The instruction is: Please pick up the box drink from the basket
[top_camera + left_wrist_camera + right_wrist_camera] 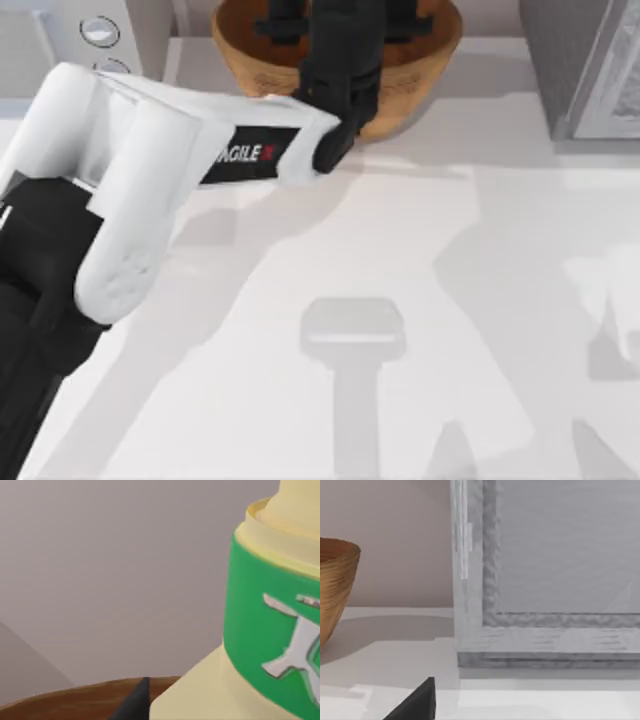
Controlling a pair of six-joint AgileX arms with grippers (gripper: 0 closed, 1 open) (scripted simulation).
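Since the left arm (130, 160) stretches across the tabletop (450, 300) and hides much of the basket (250, 60) from above, I must judge the risks mostly from the left wrist view. The basket stands at the far edge of the tabletop, and the left gripper (335, 70) hangs over its inside. The box drink (265, 645) is there, very close to the wrist camera, and it looks tilted. It is cream with a green band and white print.

I cannot tell how far the gripper is open, or whether it has the carton. If the hold is only on a corner, I think the carton can turn and slip back down. A lift that is not straight can catch the basket rim and drag the basket.

The right gripper (417, 702) is parked at the right, facing a grey appliance (545, 580).
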